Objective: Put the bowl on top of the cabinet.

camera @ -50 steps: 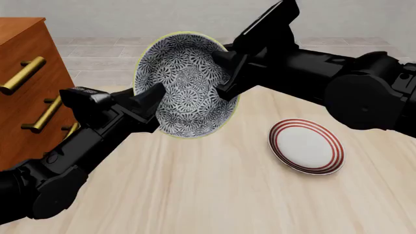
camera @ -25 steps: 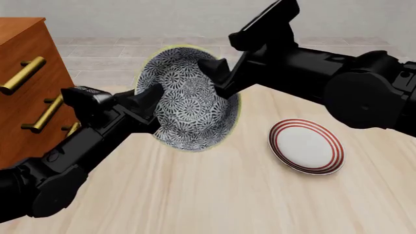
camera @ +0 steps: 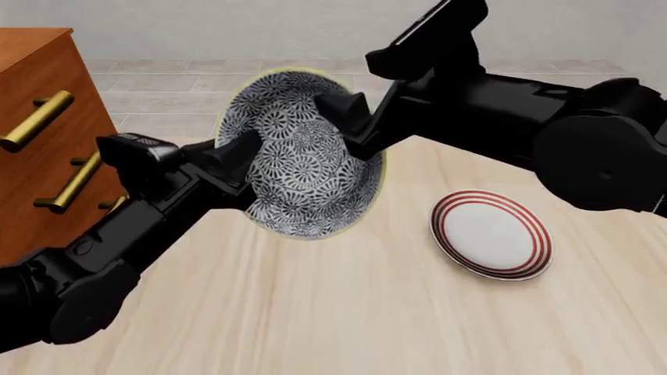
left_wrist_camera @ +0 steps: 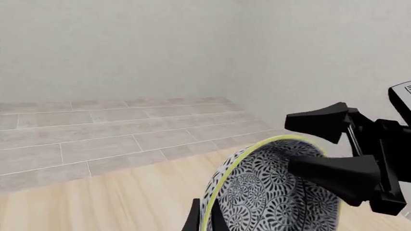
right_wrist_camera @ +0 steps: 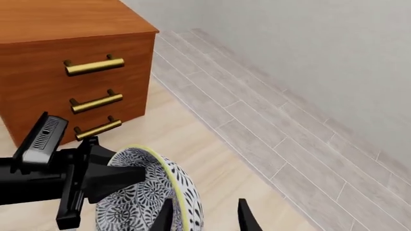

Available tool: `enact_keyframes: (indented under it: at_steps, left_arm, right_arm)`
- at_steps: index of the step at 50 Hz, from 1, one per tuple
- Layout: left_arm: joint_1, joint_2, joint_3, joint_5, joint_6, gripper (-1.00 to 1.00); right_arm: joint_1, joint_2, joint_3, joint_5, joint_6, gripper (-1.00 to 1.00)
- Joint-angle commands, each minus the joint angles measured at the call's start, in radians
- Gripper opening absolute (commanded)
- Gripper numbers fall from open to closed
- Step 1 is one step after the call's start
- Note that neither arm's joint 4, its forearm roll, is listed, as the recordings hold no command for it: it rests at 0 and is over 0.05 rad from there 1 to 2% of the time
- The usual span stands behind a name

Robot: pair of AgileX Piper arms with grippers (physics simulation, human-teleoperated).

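Compared w/ 1 s back, the bowl (camera: 297, 172) had tipped a bit but stayed about as far from the cabinet (camera: 42, 156), which stood at the far left with its top bare. Bowl was up in the air betw. both arms, near the cabinet but not over it.

The right gripper (camera: 237, 156) was pinched narrow on the bowl's left rim. The left gripper (camera: 349, 125) had its 2 fingers spread wide, straddling the right rim and prob. not clamping anymore. Looked to me like a handover, so the right arm carries next. A red-ringed plate (camera: 490, 234) sat to the right, untouched.

Surface: the pale wood table (camera: 365, 312), flat, nothing else on it. Room: grey tile floor (left_wrist_camera: 96, 139), plain light wall (left_wrist_camera: 128, 48).
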Motion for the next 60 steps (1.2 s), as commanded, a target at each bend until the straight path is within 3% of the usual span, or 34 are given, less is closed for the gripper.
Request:
enact_keyframes:
  at_steps: [1, 27, 36, 46, 55, 60]
  left_arm:
    - [0.005, 0.000, -0.010, 0.003, 0.003, -1.00]
    - [0.020, 0.010, -0.064, 0.056, 0.031, -1.00]
    - [0.030, 0.009, -0.086, 0.080, 0.040, -1.00]
    - [0.042, 0.003, -0.105, 0.100, 0.040, -1.00]
    - [0.043, 0.002, -0.110, 0.109, 0.039, -1.00]
    - [0.025, -0.010, -0.137, 0.165, 0.053, -1.00]
  right_arm:
    - [0.018, -0.040, -0.011, 0.031, 0.005, 1.00]
    - [0.058, -0.159, -0.042, 0.100, -0.011, 1.00]
    - [0.057, -0.242, -0.018, 0.084, -0.019, 1.00]
    - [0.073, -0.307, -0.006, 0.079, 0.018, 1.00]
    - [0.070, -0.323, 0.017, 0.057, 0.007, 1.00]
    - [0.053, -0.347, 0.034, 0.036, -0.003, 1.00]
